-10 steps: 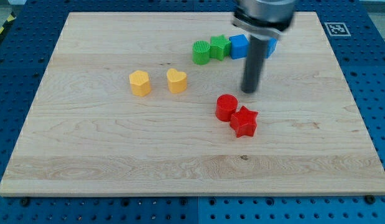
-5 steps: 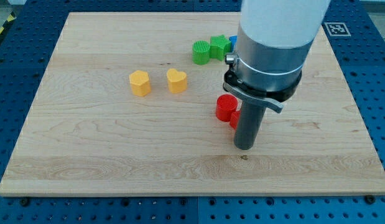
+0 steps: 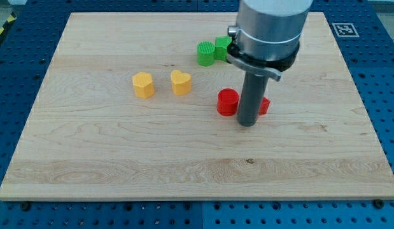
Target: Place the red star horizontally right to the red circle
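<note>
The red circle [image 3: 227, 102] lies on the wooden board [image 3: 120, 146] right of centre. The red star [image 3: 264, 105] sits just to its right, mostly hidden behind my rod; only its right edge shows. My tip [image 3: 247, 123] rests on the board directly below the star, between the circle and the star's visible edge, touching or nearly touching the star.
A yellow hexagon [image 3: 143, 84] and a yellow heart [image 3: 181, 83] lie at the view's left of centre. A green circle [image 3: 205, 53] and a green star [image 3: 222, 47] lie near the top, partly behind the arm. Blue blocks there are hidden.
My tip swung down below the red star, then moved up the view, pushing the star up to level with the red circle. The circle shifted slightly up and left.
</note>
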Controlling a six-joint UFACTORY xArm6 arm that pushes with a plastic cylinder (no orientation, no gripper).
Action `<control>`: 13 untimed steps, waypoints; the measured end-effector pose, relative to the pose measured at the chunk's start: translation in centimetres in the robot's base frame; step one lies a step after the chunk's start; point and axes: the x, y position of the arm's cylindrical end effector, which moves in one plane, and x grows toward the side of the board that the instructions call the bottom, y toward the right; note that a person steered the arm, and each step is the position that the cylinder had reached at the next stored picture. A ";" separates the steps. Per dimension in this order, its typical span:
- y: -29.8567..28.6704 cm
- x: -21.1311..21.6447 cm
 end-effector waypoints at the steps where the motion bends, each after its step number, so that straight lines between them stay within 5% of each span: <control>1: 1.4 -0.7; 5: -1.7 0.4; 10: -3.8 -3.3; 13: 4.7 0.8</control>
